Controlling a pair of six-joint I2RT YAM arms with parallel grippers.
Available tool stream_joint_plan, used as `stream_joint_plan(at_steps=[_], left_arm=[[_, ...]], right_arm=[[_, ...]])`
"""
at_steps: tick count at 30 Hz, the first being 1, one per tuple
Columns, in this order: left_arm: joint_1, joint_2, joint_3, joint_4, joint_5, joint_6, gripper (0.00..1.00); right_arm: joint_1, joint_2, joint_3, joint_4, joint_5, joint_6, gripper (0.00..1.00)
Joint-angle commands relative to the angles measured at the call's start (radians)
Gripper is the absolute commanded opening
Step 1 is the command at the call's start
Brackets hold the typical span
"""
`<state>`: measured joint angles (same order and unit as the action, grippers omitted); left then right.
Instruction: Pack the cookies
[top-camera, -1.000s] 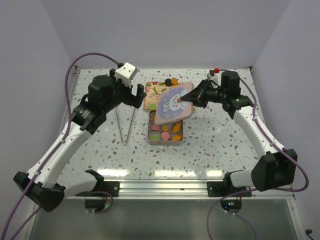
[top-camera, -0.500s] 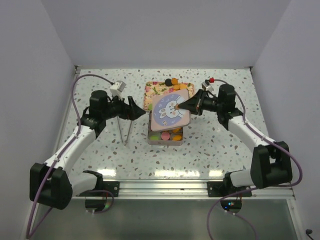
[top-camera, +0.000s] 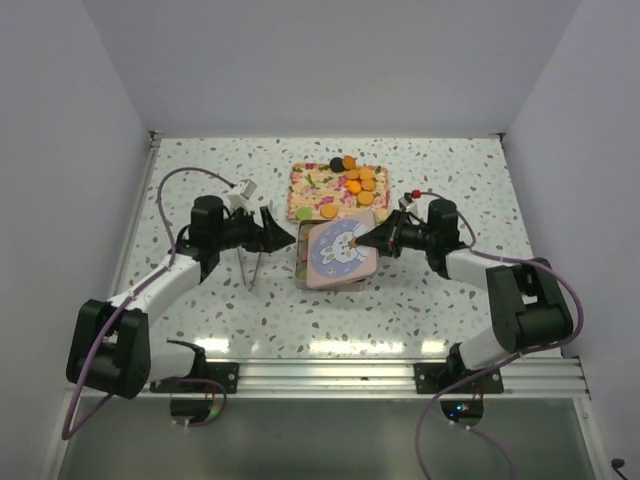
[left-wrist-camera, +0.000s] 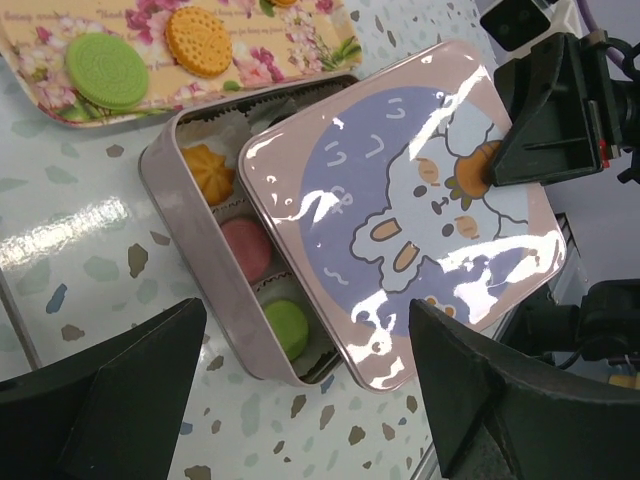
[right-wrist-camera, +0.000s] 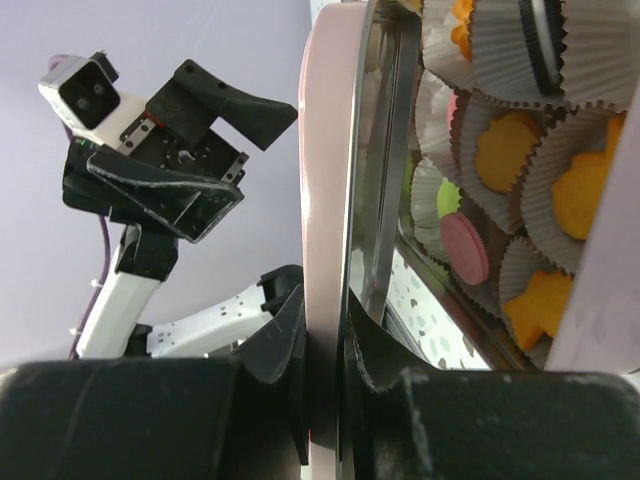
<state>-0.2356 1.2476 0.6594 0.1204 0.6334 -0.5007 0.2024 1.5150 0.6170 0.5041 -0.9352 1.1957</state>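
Observation:
The cookies (top-camera: 355, 180) left on the floral tray (top-camera: 305, 185) are mostly orange, with a black one and a green one. More cookies (left-wrist-camera: 245, 247) lie in paper cups in the open left strip of the square tin (left-wrist-camera: 190, 235). A rabbit-picture lid (top-camera: 338, 252) sits skewed and tilted over the tin. My right gripper (top-camera: 362, 241) is shut on the lid's right edge (right-wrist-camera: 325, 200). My left gripper (top-camera: 282, 233) is open just left of the tin with nothing between its fingers (left-wrist-camera: 100, 400).
The floral tray stands directly behind the tin. Speckled tabletop (top-camera: 200, 170) extends on both sides, with walls at left, back and right. In the right wrist view, the left gripper (right-wrist-camera: 200, 110) shows beyond the lid.
Both arms have come down toward the table. The right gripper has lowered the lid from above the tin onto it. The left gripper has moved in beside the tin.

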Motion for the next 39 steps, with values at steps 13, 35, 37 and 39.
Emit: stream_joint_plan(at_steps=[13,35,37,39], left_arm=[[0.005,0.162,-0.023,0.185,0.086,-0.029,0.87],[0.005,0.317,0.006,0.268,0.141,-0.045,0.86],[0.005,0.322,0.006,0.278,0.144,-0.048,0.86],[0.007,0.331,0.009,0.283,0.150,-0.053,0.86]], right_arm=[[-0.017,0.108,-0.042,0.177,-0.002,-0.064,0.32],[-0.052,0.188,0.041,-0.289,0.032,-0.419,0.69],[-0.054,0.189,0.032,-0.318,0.042,-0.464,0.70],[-0.054,0.191,0.017,-0.323,0.042,-0.472,0.70]])
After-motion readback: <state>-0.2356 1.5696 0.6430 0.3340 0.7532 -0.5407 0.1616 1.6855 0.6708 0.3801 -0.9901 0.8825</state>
